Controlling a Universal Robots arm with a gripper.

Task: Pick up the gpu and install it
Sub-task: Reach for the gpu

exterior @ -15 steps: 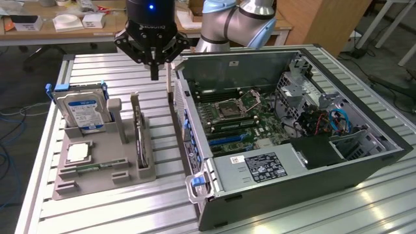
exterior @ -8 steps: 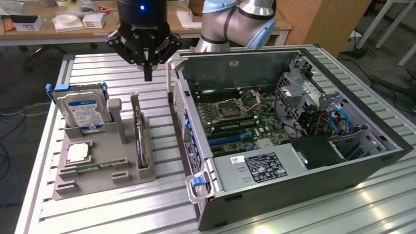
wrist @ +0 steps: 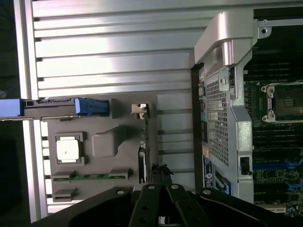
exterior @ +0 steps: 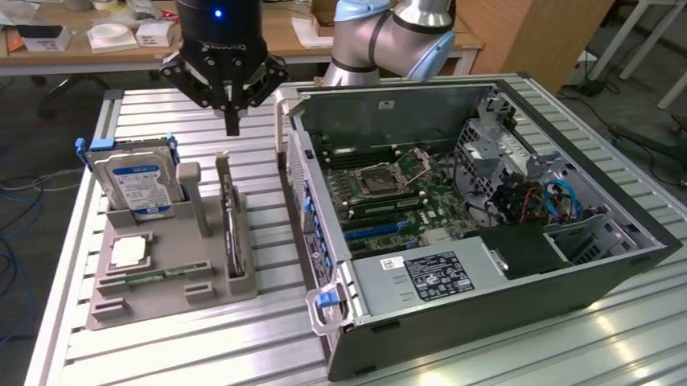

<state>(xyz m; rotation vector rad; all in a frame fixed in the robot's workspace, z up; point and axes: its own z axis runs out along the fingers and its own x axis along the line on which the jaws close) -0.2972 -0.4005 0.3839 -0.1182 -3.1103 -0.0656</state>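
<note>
The gpu stands on edge in a slot of the grey holder, a thin green card with a silver bracket at its far end. My gripper hangs shut and empty above the table, over the holder and a little above the gpu. In the wrist view the gpu appears edge-on, and my gripper sits over one end of it without touching. The open computer case lies to the exterior view's right, with its motherboard exposed.
In the holder also stand a silver hard drive with a blue-white label, a processor and a narrow memory stick. The case's power supply sits at the near end. A cluttered desk lies behind the table.
</note>
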